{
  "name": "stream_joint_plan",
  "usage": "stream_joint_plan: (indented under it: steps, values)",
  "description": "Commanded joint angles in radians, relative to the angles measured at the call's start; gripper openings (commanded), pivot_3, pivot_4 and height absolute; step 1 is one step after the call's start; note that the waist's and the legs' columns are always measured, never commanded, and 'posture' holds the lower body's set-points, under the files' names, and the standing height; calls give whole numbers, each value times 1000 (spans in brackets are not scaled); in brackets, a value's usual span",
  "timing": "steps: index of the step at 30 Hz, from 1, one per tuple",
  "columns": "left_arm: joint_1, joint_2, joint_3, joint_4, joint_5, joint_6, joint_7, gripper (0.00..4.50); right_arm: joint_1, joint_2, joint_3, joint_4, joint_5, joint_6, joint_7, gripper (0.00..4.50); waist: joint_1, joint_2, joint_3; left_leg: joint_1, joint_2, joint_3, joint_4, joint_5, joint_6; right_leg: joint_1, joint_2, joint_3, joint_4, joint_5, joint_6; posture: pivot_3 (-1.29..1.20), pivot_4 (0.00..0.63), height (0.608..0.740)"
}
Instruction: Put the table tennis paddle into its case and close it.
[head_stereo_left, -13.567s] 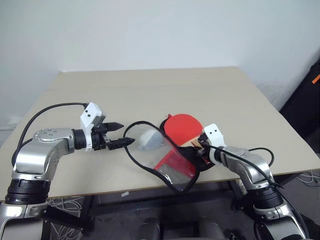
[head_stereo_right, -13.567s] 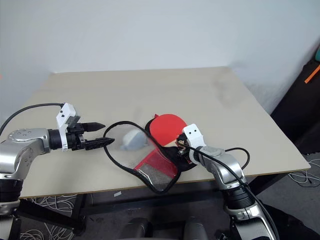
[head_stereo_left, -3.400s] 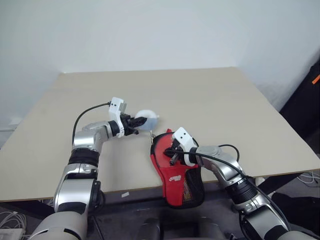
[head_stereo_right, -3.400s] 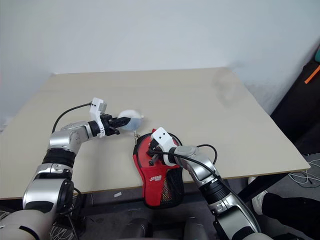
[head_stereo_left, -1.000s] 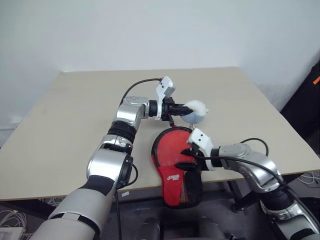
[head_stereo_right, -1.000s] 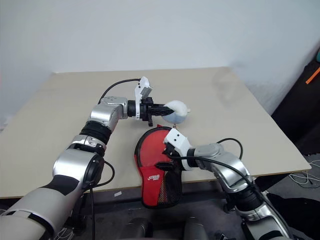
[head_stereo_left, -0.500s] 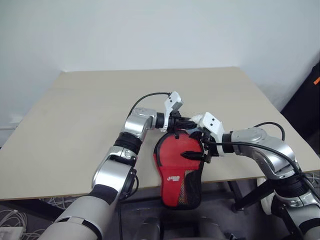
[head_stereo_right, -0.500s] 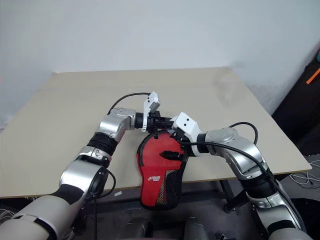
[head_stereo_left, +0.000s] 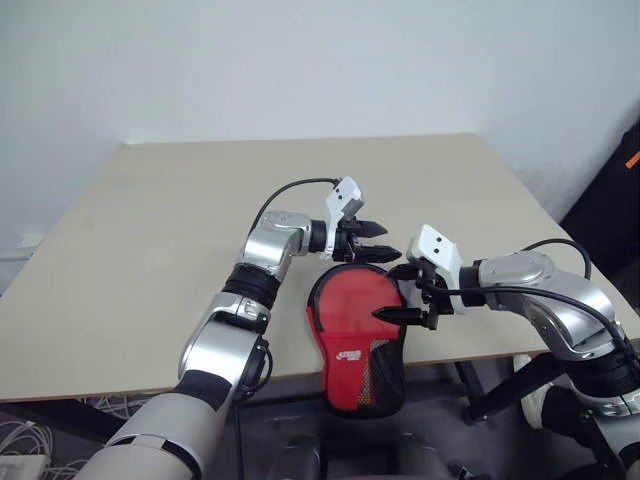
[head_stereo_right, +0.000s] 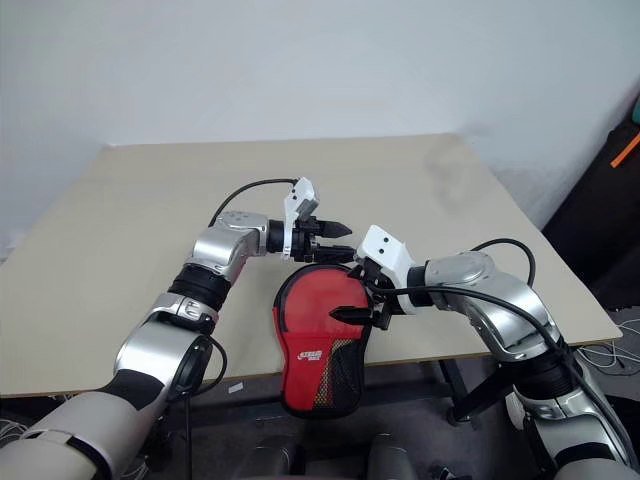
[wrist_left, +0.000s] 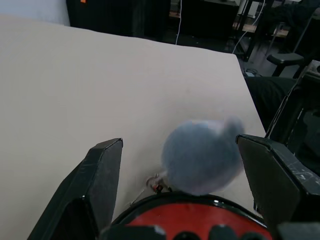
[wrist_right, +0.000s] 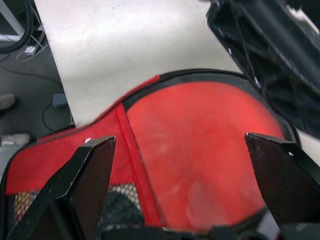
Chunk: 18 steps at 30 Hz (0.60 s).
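The left tool (head_stereo_left: 372, 243) hangs released, jaws spread, just beyond the round end of the case (head_stereo_left: 355, 330). A pale round blurred thing (wrist_left: 202, 156), perhaps a ball, sits between its fingers, untouched; a small metal link ties it to the case. The right tool (head_stereo_left: 405, 293) is also released, hovering over the case. The paddle is presumably inside, hidden. The case's narrow end overhangs the near edge, so a nudge could tip it off.
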Motion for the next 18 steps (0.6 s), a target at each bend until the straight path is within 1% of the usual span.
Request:
stream_joint_plan:
  steps: [1, 2, 5, 6, 7, 9, 13, 14, 18]
  values:
    - [38, 31, 23, -111, -34, 13, 1, 3850, -35, -35, -44, 59, -31, -66, 10, 4500, 0, 0, 0, 0, 0, 0, 0, 0, 0, 0, 0, 0, 0, 0, 0, 0, 0, 698]
    - [52, 36, 18, -129, -35, 17, 3, 3850, -36, -39, -42, 74, -38, -77, 13, 4500, 0, 0, 0, 0, 0, 1, 0, 0, 0, 0, 0, 0, 0, 0, 0, 0, 0, 698]
    - [118, 52, 3, -201, -38, 25, 19, 3292, -37, -55, -40, 133, -62, -113, 20, 4500, 0, 0, 0, 1, 0, 1, 0, 0, 0, 0, 0, 0, 0, 0, 0, 0, 0, 698]
    - [146, 58, -4, -232, -38, 31, 23, 2995, -40, -59, -41, 155, -70, -123, 21, 4500, 0, 0, 0, 1, 0, 1, 0, 0, 0, 0, 0, 1, 0, 0, 0, 0, 0, 698]
    - [171, 62, -10, -257, -38, 35, 25, 2588, -42, -62, -41, 173, -79, -132, 23, 4500, 1, 0, 0, 0, 0, 1, 0, 0, 0, 0, 0, 1, 0, 0, 0, 0, 0, 698]
    - [214, 69, -23, -291, -34, 39, 30, 1916, -47, -68, -39, 208, -95, -152, 28, 4500, 1, 0, 0, 0, 0, 1, 0, 0, 0, 0, 0, 1, 0, 0, 0, 0, 0, 698]
    - [289, 77, -58, -320, -19, 35, 41, 454, -38, -89, -32, 263, -125, -190, 49, 4500, 1, 0, 0, 0, 0, 1, 0, 0, 0, 1, 0, 1, 0, 1, -1, 0, 0, 698]
    - [301, 76, -64, -322, -20, 34, 44, 150, -34, -91, -29, 275, -133, -198, 53, 4500, 1, 0, 0, 0, 0, 1, 0, 0, 0, 1, 0, 1, 0, 1, -1, 0, 0, 698]
    - [333, 64, -84, -308, -11, 2, 66, 150, -24, -89, -15, 329, -167, -231, 58, 4500, 1, 0, 0, 1, 0, 1, 0, 0, 0, 0, 0, 1, 0, 1, -1, 0, 0, 698]
